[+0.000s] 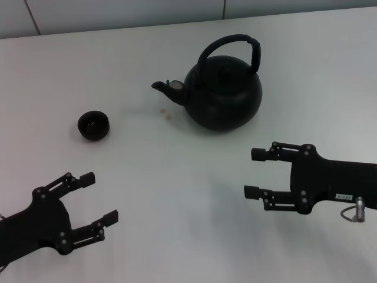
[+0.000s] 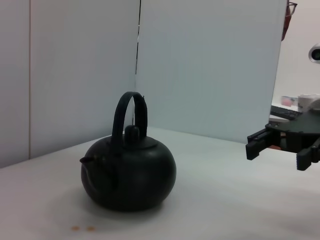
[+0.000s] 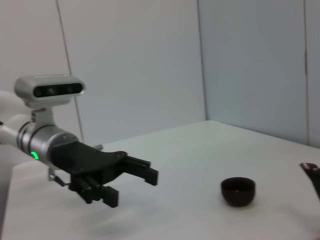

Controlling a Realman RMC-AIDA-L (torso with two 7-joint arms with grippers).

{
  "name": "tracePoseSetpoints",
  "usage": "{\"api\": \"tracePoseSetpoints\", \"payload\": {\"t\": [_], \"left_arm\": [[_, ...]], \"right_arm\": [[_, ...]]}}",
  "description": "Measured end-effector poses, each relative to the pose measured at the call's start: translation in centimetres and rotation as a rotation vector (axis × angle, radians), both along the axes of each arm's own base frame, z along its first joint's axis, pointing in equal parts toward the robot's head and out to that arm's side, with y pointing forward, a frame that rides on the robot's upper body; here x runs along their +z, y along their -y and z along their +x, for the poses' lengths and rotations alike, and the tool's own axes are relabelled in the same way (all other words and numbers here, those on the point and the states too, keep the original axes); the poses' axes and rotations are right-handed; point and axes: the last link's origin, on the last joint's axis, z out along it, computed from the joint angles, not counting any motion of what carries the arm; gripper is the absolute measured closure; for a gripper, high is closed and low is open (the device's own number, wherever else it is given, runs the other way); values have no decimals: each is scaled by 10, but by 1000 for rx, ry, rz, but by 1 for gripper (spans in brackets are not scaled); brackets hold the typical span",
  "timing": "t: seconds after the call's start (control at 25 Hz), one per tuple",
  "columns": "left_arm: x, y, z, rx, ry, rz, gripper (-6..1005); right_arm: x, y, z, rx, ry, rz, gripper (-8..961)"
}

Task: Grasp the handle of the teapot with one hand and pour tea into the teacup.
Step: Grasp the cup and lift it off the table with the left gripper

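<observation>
While both pincers hover spread and empty, teapot [image 1: 224,88] sits mid-surface, teacup [image 1: 93,125] to its left. Risk: right pincer [image 1: 254,173] grips handle [image 1: 231,48] off-centre, pot swings, tea misses.

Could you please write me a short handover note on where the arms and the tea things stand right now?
Left gripper: jaws open, empty, hovering low at the near left of the white table.
Right gripper: jaws open, empty, at the near right, in front of the pot.
Large round matte-black teapot: upright on the table, lid on, short spout pointing toward the cup, tall black arched handle free.
Tiny round black handleless teacup: upright, left of the spout, apart from the pot.
Done: nothing; nothing has been grasped.
Left: grasp the handle, lift, pour into the cup.
</observation>
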Motion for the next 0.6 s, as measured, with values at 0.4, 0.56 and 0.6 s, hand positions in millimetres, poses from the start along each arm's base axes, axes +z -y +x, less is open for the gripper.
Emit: {"api": "tracePoseSetpoints", "payload": {"t": [0.4,0.56,0.6], "left_arm": [[3,-31,-11,204,65,233,201],[-6,-43,-16,269,36,300,204],[-9,-43,-16,272,32,303,205]], "right_arm": [[-2,-7,0,-20,1,25,206],[-2,-8,-1,-16,0,25,205],[-2,-8,-2,-15,-1,25,205]]}}
